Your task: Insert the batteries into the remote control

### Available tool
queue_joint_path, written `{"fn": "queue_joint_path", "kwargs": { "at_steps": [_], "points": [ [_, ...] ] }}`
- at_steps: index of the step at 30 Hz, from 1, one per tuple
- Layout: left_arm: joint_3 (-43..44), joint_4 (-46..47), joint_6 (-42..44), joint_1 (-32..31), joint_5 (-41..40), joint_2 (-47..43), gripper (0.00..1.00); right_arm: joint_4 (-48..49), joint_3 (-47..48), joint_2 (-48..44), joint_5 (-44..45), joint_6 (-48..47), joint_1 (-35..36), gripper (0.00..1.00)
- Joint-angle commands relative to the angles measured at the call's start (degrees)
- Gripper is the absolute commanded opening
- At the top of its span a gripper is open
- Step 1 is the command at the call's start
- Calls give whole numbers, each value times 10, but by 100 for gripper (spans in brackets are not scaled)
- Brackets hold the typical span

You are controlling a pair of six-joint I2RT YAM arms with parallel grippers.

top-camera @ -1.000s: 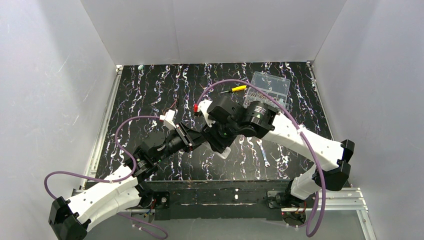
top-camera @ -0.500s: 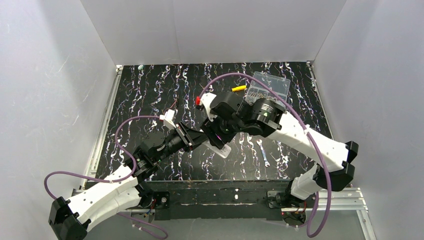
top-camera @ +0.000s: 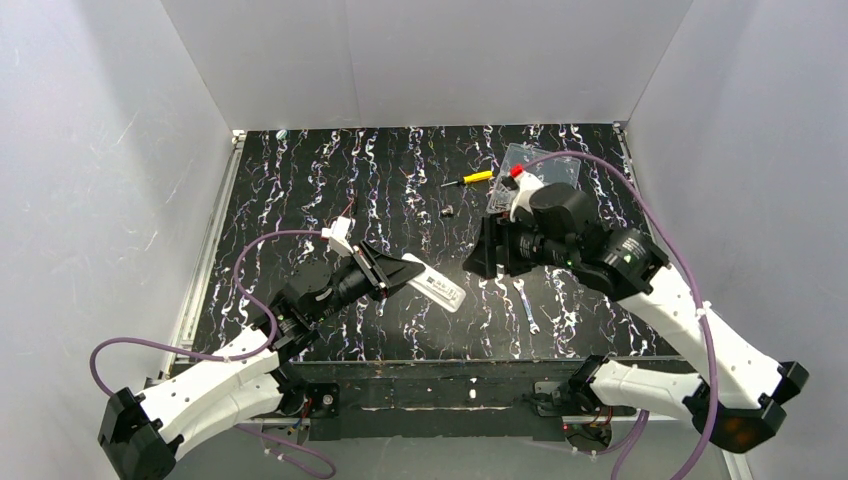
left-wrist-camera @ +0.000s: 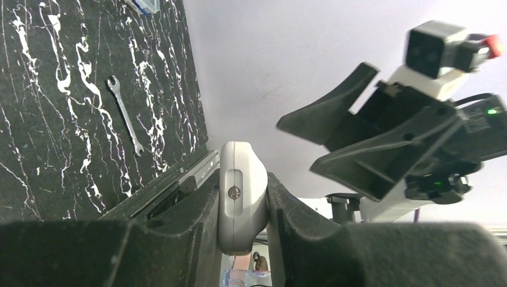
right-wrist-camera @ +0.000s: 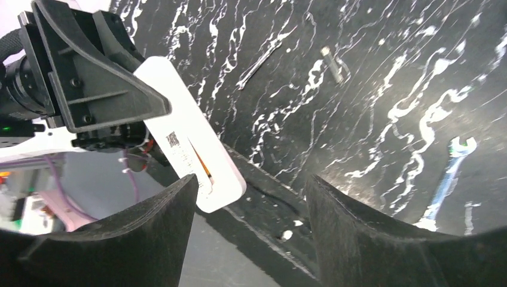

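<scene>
White remote control is pinched at one end by the left gripper, held toward the middle of the bench's near edge with its labelled back showing. Just beside its free end, the right gripper hangs with jaws spread, holding nothing.

Smooth white plastic remote control, shiny metal wrench, marble-look black table.
</scene>
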Motion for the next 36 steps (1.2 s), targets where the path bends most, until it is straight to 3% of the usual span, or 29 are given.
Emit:
{"fn": "queue_joint_path", "kwargs": {
  "at_steps": [1, 9, 36],
  "points": [
    [-1, 69, -7, -2, -2, -5, 0, 114, -79, -50, -74, 121, -14, 75],
    [2, 70, -7, -2, -2, -3, 0, 194, -172, -91, -113, 197, -14, 77],
    [3, 65, -5, -2, -4, -4, 0, 220, -221, -76, -155, 204, -14, 70]
  ]
}}
